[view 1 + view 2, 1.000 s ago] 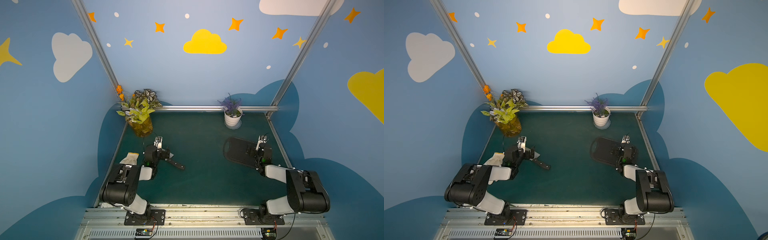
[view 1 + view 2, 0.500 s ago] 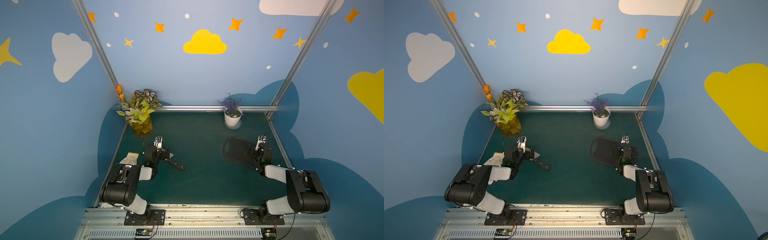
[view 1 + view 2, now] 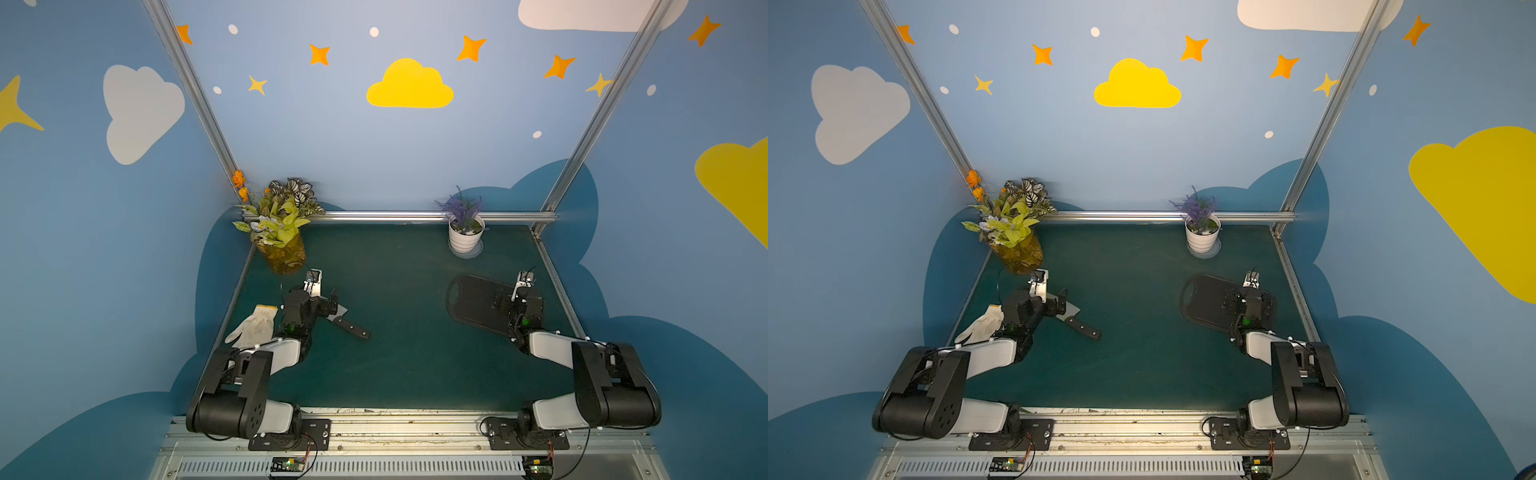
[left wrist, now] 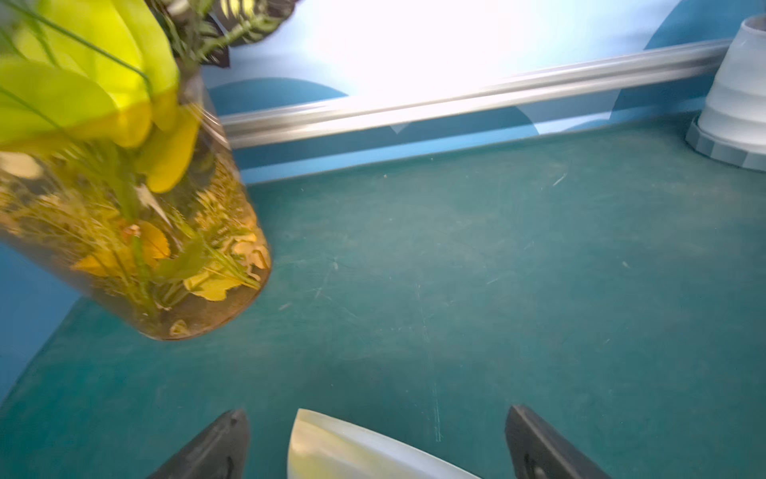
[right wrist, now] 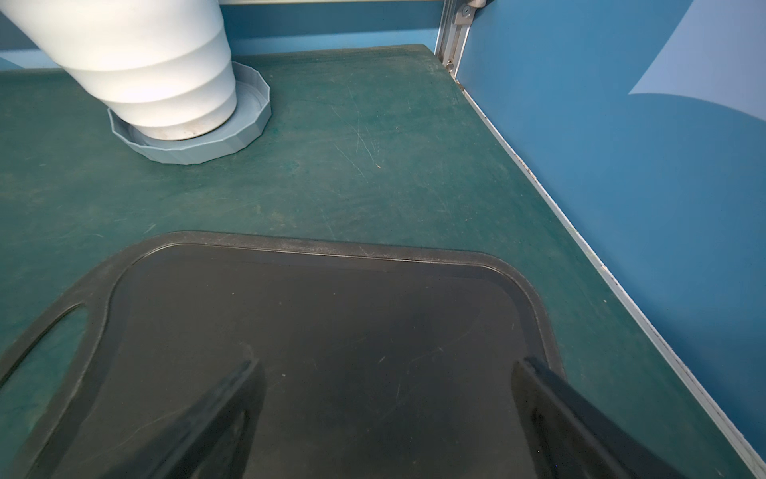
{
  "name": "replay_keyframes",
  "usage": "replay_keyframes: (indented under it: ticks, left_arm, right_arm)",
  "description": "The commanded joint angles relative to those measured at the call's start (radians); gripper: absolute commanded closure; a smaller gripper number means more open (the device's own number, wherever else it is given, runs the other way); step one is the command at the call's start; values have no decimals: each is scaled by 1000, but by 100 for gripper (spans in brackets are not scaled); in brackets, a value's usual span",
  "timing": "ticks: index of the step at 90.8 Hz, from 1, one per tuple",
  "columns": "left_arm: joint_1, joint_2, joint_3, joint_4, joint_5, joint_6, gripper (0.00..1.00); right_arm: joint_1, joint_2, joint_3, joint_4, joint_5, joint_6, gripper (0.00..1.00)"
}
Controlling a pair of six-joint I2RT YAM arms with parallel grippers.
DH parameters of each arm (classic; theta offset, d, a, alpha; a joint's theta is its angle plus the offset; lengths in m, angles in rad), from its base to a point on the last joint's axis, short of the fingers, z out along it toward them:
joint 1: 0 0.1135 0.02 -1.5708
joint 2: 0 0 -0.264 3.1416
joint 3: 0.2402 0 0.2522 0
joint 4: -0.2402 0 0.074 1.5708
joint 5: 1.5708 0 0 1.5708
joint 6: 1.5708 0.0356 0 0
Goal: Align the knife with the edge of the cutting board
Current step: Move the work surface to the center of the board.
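Note:
The knife lies on the green mat at the left, with its black handle pointing toward the middle and front. My left gripper hovers open over its silver blade, whose tip shows between the two dark fingers without touching them. The black cutting board lies flat at the right, handle slot toward the middle. Above its right part my right gripper stands open and holds nothing; the board fills the space under its fingers.
A white work glove lies left of the left arm. A glass vase of flowers stands close behind the left gripper. A white plant pot sits behind the board. The metal side rail runs close to the board's right.

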Motion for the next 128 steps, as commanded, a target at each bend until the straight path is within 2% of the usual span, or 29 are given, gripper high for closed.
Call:
replay_keyframes:
  ticks: [1, 7, 14, 23, 28, 35, 46, 56, 62, 74, 86, 98, 111, 128]
  left_arm:
    - [1, -83, 47, -142, -52, -3, 0]
    - [3, -144, 67, -202, -100, 2, 0]
    - [4, -201, 103, -281, -188, -15, 0]
    - [4, -257, 155, -388, -324, -171, 0]
    - [0, -277, 186, -455, -332, -268, 0]
    - [-22, -291, 257, -627, -325, -332, 0]
    - [-54, -274, 391, -863, -285, -406, 0]
    - [-74, -235, 491, -1025, -248, -432, 0]
    - [-86, -199, 542, -1106, -232, -436, 0]
    - [-118, -120, 632, -1213, -160, -419, 0]
    - [-137, -59, 685, -1251, -53, -458, 0]
    - [-152, -34, 700, -1260, 17, -476, 0]
    - [-199, -11, 724, -1308, -5, -471, 0]
    - [-268, 8, 747, -1363, -123, -461, 0]
  right_arm:
    - [6, -38, -21, 40, 12, -6, 2]
    - [13, -72, -5, -3, 57, -42, 2]
    - [15, -149, 69, -227, 129, 25, 2]
    - [-7, -187, 243, -609, 199, 241, 2]
    - [-20, -177, 336, -764, 160, 276, 2]
    - [-23, -160, 427, -934, 97, 314, 2]
    - [-25, -172, 507, -1079, -93, 298, 2]
    - [-16, -217, 507, -1123, -247, 352, 2]
    - [-16, -239, 505, -1140, -280, 417, 2]
    - [-6, -252, 496, -1116, -378, 455, 2]
    - [37, -212, 555, -1175, -359, 484, 2]
    - [137, -138, 621, -1206, -326, 504, 3]
    - [233, -49, 690, -1211, -284, 538, 4]
    - [331, 96, 804, -1231, -242, 574, 9]
